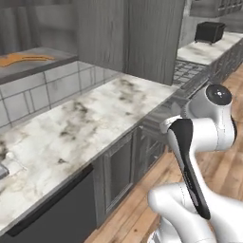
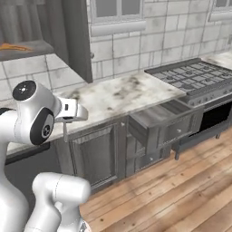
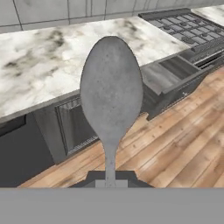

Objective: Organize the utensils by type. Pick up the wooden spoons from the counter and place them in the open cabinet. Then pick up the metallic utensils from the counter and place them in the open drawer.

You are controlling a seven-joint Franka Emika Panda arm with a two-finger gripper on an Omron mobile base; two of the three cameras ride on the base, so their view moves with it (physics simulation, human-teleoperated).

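My gripper (image 3: pixel 110 177) is shut on the handle of a grey metallic spoon (image 3: pixel 111 94), whose oval bowl faces the hand camera. From the right base the gripper (image 2: pixel 66 121) hangs in front of the counter (image 2: pixel 118 95), and the spoon (image 2: pixel 65 132) points down from it. The open drawer (image 2: pixel 156 117) sticks out of the dark cabinets to the gripper's right, with its lighter inside (image 3: pixel 162 75) bare. Orange-brown wooden spoons (image 1: pixel 23 59) lie on the shelf of the open cabinet (image 1: pixel 38 66), up on the left; I cannot tell how many. The marble counter (image 1: pixel 80 123) carries another grey metallic utensil, only partly in view at the left edge of the left base view.
A gas stove (image 2: pixel 190 77) stands right of the drawer, with its oven door below. A black toaster (image 1: pixel 209 31) sits on the far counter. The open cabinet's door (image 2: pixel 79 38) juts out over the worktop. Wooden floor (image 2: pixel 172 190) lies in front of the cabinets.
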